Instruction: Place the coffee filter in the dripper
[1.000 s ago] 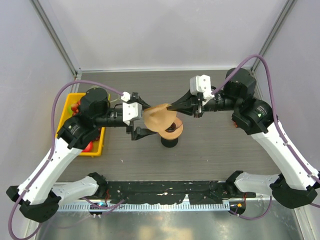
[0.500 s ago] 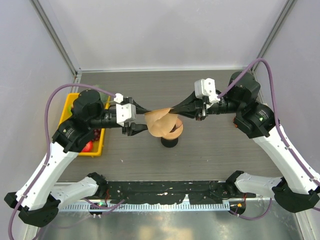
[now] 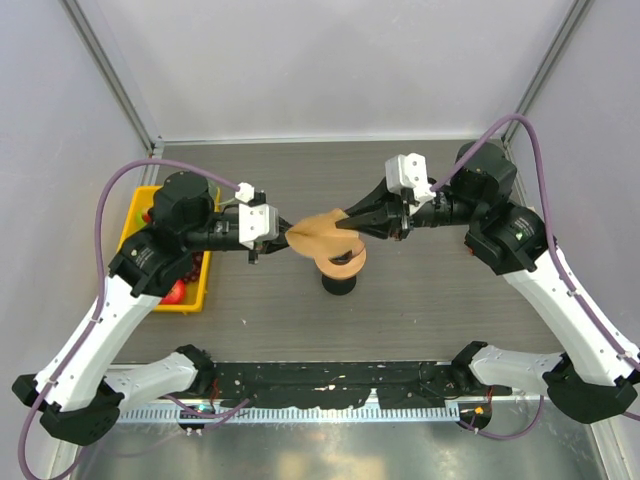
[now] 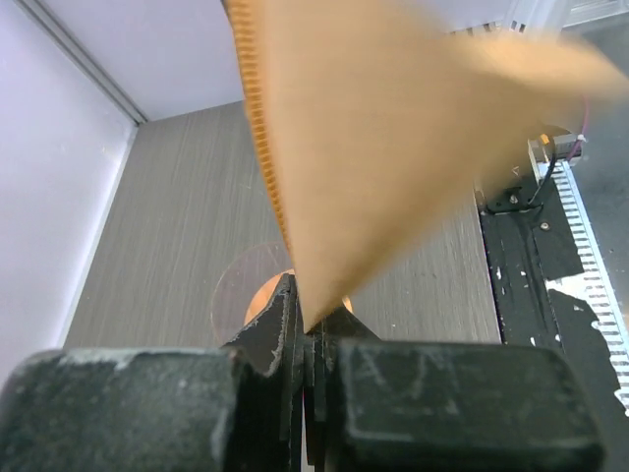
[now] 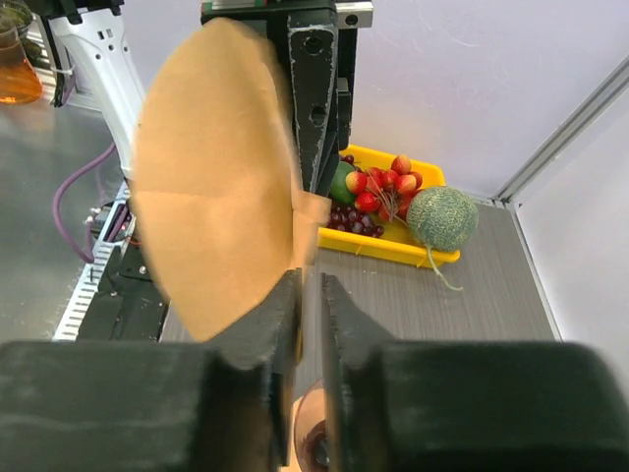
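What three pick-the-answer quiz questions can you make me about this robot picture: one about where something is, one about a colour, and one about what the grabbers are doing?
1. Where is the coffee filter?
A. flat on the table
B. up in the air, partly over the dripper
C. behind the arms

2. What colour is the tray holding the fruit?
A. yellow
B. blue
C. white

3. What are the left gripper and the right gripper doing?
A. both open
B. only one is holding the paper
C. both shut on the filter

Answers:
1 B, the paper hangs between the two grippers above the orange funnel.
2 A, its wall is bright yellow.
3 B, only the left wrist view shows fingers pinched on the paper.
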